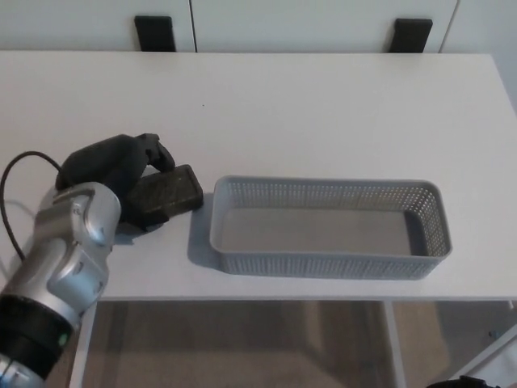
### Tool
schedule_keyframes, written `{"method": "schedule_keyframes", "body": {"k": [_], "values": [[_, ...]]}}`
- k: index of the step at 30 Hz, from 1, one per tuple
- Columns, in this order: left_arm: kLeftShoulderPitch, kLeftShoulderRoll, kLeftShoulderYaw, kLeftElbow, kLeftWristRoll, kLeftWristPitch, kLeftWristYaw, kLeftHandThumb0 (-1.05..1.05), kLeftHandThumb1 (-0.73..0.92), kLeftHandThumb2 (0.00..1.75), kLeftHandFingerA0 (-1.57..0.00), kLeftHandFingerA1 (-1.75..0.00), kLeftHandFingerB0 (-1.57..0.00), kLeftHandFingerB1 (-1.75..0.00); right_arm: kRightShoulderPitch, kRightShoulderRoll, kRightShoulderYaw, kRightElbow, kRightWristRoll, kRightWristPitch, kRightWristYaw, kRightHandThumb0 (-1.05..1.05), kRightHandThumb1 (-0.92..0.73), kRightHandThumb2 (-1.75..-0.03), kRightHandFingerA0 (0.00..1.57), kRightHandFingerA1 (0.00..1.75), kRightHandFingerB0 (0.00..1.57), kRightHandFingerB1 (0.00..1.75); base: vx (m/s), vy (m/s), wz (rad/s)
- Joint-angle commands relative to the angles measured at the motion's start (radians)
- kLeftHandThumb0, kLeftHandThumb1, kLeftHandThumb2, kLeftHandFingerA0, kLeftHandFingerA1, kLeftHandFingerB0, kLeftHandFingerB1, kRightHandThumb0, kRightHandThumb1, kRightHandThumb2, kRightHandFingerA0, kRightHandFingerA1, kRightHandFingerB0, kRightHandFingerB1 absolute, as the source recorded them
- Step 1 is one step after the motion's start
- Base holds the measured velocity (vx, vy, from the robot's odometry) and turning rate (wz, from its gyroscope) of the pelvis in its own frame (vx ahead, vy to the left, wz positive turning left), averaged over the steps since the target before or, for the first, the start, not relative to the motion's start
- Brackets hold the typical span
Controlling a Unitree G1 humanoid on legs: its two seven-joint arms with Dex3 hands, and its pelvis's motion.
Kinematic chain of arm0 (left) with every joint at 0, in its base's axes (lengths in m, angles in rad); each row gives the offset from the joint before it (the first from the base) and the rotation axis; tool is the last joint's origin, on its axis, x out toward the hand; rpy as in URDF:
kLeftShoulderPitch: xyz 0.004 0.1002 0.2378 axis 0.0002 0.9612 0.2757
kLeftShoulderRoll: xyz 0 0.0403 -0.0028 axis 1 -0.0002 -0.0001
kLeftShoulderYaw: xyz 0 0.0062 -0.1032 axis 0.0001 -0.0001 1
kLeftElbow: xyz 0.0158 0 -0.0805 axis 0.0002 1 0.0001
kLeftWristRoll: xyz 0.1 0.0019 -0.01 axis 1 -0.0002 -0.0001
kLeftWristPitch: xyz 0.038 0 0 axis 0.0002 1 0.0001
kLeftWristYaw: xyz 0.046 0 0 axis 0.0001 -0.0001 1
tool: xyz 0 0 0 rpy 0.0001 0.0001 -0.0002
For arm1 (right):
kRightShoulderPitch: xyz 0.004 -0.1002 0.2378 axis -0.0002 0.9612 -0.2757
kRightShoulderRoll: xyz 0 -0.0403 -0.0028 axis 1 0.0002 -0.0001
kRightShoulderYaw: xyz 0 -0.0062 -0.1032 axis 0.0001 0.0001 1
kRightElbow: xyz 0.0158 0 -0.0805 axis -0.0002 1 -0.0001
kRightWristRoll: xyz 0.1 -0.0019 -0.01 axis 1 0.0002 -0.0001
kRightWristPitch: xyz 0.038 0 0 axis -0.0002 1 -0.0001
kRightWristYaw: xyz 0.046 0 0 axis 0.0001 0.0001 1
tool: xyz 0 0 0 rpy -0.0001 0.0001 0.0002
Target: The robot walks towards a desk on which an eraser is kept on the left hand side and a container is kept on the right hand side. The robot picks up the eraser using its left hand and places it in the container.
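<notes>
Showing no legible writing (eraser [167,192])

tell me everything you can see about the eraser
The eraser is a dark, flat, rectangular block with rounded corners and a faintly textured top. It lies flat on the white desk, angled a little, just left of the grey basket and apart from it. The robot's left hand is closed over its left end, hiding that part; its right end shows.
</notes>
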Motion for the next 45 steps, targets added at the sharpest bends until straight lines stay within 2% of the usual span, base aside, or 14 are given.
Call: {"method": "schedule_keyframes", "body": {"k": [1,9,19,29,30,31,35,36,39,40,42,43,44,45], "values": [[0.109,0.013,0.131,0.06,-0.184,-0.133,-0.1,-0.11,0.72,0.61,-0.82,-1.38,-0.64,-0.88,-0.007,-0.048,0.014,-0.006,-0.02,0.014,0.046,-0.41,-0.48,-0.54,0.54,0.5,0.46,0.45,0.0,0.0,0.0],[0.093,-0.112,0.391,-0.05,-0.293,-0.193,0.066,-0.21,0.75,0.72,-1.01,-1.49,-0.8,-1.0,-0.019,-0.054,0.027,-0.006,-0.028,0.029,0.043,-0.41,-0.48,-0.54,0.55,0.5,0.47,0.45,0.0,0.0,0.0],[0.129,-0.208,0.448,-0.368,-0.31,-0.094,0.042,-0.19,0.79,0.67,-0.87,-1.57,-0.73,-1.01,-0.004,-0.056,0.03,-0.018,-0.025,0.031,0.046,-0.39,-0.49,-0.54,0.54,0.49,0.47,0.44,0.0,0.0,0.0],[0.169,-0.181,0.163,-0.602,-0.173,-0.202,0.013,-0.18,0.75,0.64,-0.87,-1.38,-0.82,-0.76,-0.009,-0.055,0.033,-0.019,-0.029,0.038,0.052,-0.4,-0.49,-0.54,0.53,0.49,0.46,0.44,0.0,0.0,0.0],[0.174,-0.18,0.126,-0.611,-0.159,-0.209,0.014,-0.17,0.76,0.63,-0.89,-1.41,-0.81,-0.87,-0.005,-0.055,0.033,-0.02,-0.029,0.031,0.052,-0.4,-0.49,-0.54,0.53,0.5,0.47,0.45,0.0,0.0,0.0],[0.173,-0.178,0.085,-0.6,-0.135,-0.227,0.024,-0.26,0.74,0.62,-0.89,-1.52,-0.87,-0.7,-0.008,-0.056,0.035,-0.011,-0.032,0.017,0.052,-0.43,-0.49,-0.54,0.54,0.5,0.48,0.45,0.0,0.0,0.0],[0.15,-0.156,-0.006,-0.562,-0.061,-0.238,0.048,-0.29,0.76,0.62,-0.84,-1.65,-0.85,-0.81,-0.016,-0.058,0.041,-0.007,-0.039,0.031,0.053,-0.43,-0.5,-0.54,0.5,0.49,0.49,0.44,0.0,0.0,0.0],[0.144,-0.155,-0.021,-0.545,-0.047,-0.237,0.057,-0.28,0.73,0.65,-0.85,-1.67,-0.86,-0.65,-0.016,-0.059,0.043,-0.012,-0.041,0.034,0.053,-0.43,-0.5,-0.54,0.5,0.49,0.5,0.44,0.0,0.0,0.0],[0.122,-0.152,-0.059,-0.468,-0.015,-0.223,0.072,-0.29,0.77,0.62,-0.83,-1.69,-0.81,-0.88,-0.013,-0.064,0.053,-0.036,-0.057,0.047,0.053,-0.45,-0.5,-0.55,0.5,0.48,0.5,0.44,0.0,0.0,0.0],[0.113,-0.152,-0.068,-0.435,-0.002,-0.218,0.087,-0.27,0.78,0.64,-0.81,-1.7,-0.71,-1.14,-0.015,-0.064,0.051,-0.033,-0.054,0.038,0.056,-0.45,-0.5,-0.54,0.52,0.5,0.5,0.45,0.0,0.0,0.0],[0.101,-0.151,-0.072,-0.394,0.006,-0.226,0.106,-0.25,0.77,0.63,-0.82,-1.68,-0.75,-0.99,-0.015,-0.065,0.052,-0.04,-0.056,0.042,0.056,-0.44,-0.5,-0.54,0.53,0.5,0.5,0.45,0.0,0.0,0.0],[0.088,-0.152,-0.07,-0.363,0.011,-0.212,0.111,-0.26,0.73,0.66,-0.88,-1.52,-0.79,-0.64,-0.019,-0.068,0.053,-0.045,-0.059,0.049,0.058,-0.45,-0.5,-0.54,0.52,0.49,0.5,0.44,0.0,0.0,0.0],[0.071,-0.133,-0.081,-0.348,0.024,-0.182,0.071,-0.64,0.51,0.82,-0.27,-0.51,-0.1,-0.39,-0.02,-0.068,0.054,-0.047,-0.06,0.05,0.059,-0.45,-0.5,-0.54,0.52,0.49,0.5,0.44,0.0,0.0,0.0],[0.044,-0.1,-0.113,-0.336,0.066,-0.105,-0.013,-0.8,0.52,0.88,0.0,-0.12,0.0,-0.09,-0.019,-0.067,0.056,-0.049,-0.062,0.05,0.057,-0.45,-0.5,-0.54,0.53,0.49,0.5,0.44,0.0,0.0,0.0]]}}
